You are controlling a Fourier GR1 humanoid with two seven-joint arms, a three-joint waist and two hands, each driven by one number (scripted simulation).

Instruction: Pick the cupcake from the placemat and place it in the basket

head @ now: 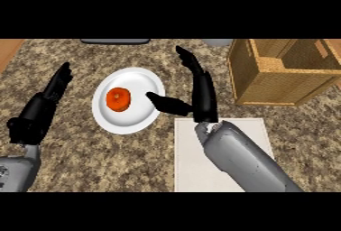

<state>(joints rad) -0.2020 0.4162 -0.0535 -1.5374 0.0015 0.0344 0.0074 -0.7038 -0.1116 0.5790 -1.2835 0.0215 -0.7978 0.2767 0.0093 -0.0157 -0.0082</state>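
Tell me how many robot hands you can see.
2. The left robot hand is open at the view's left, beside the plate; the right robot hand is open between plate and basket, above the placemat.

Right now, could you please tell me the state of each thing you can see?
Left hand: open, resting at the left.
Right hand: open, fingers straight, holding nothing.
White plate: flat on the counter.
Orange fruit: whole, lying on the plate.
Placemat: flat, partly covered by the right forearm.
Basket: upright, open-topped.
Cupcake: not visible.
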